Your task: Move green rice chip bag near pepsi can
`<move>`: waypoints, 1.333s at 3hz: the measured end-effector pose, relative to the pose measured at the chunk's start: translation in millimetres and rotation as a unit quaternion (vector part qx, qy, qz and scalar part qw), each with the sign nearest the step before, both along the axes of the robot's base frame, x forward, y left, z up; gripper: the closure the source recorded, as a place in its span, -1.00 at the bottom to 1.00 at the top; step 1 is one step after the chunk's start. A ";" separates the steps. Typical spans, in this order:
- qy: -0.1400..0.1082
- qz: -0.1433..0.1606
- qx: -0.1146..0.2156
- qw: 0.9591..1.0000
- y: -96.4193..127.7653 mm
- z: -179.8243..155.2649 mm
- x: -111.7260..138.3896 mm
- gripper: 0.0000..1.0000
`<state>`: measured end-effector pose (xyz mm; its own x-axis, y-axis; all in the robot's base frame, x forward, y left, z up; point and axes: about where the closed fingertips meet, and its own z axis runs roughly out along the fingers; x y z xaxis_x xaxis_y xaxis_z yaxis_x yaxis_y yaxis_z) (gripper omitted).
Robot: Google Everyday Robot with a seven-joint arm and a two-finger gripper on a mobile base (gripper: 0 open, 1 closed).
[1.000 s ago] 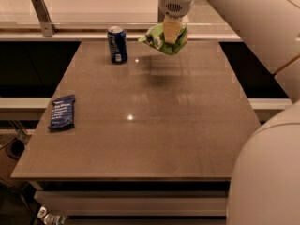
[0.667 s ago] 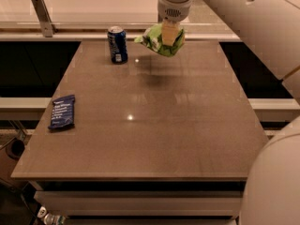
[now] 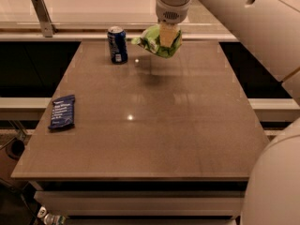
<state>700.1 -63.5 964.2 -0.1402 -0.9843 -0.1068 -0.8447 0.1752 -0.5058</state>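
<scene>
The green rice chip bag is crumpled and held in the air above the far part of the table. My gripper is starting to open on it from above, its fingers sunk into the bag. The pepsi can stands upright on the table just left of the bag, a small gap between them. The bag's shadow falls on the tabletop below it.
A dark navy flat packet lies near the table's left edge. The brown table has dark gaps on its left and right sides. A pale counter with a metal post runs behind it. My white arm fills the right side.
My gripper has carried the bag a little to the left, closer to the can, and slightly lower.
</scene>
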 end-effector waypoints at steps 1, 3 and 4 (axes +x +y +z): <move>0.001 0.000 0.000 1.000 0.3 -1.6 0.6 0.17; 0.002 0.001 -0.001 1.000 1.0 -5.1 1.8 -0.79; 0.003 0.001 -0.002 1.000 1.3 -6.6 2.3 -1.00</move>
<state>702.4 -62.3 957.6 -0.1381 -0.9851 -0.1029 -0.8478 0.1713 -0.5019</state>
